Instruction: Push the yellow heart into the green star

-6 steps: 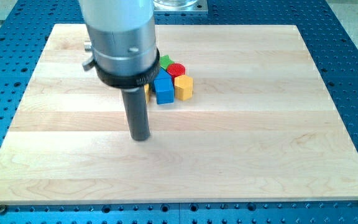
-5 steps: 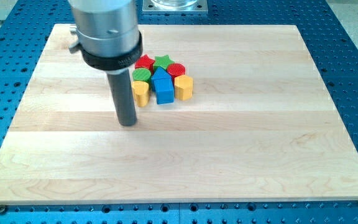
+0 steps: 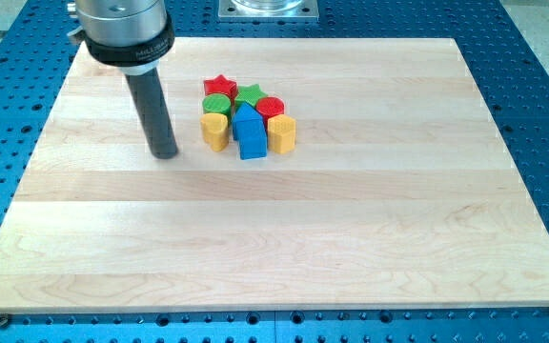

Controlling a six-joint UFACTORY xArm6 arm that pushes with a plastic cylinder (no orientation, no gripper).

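The yellow heart [image 3: 215, 131] sits at the left edge of a tight cluster of blocks on the wooden board. The green star [image 3: 249, 94] lies at the cluster's top, up and to the right of the heart, with a green round block [image 3: 217, 106] between them. My tip [image 3: 164, 153] rests on the board to the left of the yellow heart, a short gap away and slightly lower in the view. It touches no block.
The cluster also holds a red star [image 3: 219, 87], a red round block [image 3: 271, 107], a blue block [image 3: 249, 131] and a yellow block [image 3: 282, 133]. The wooden board [image 3: 351, 219] lies on a blue perforated table.
My tip has moved up and to the view's left, from below the cluster to the heart's left side. The yellow heart, green round block and red star have moved slightly up in the view; the other blocks have not moved.
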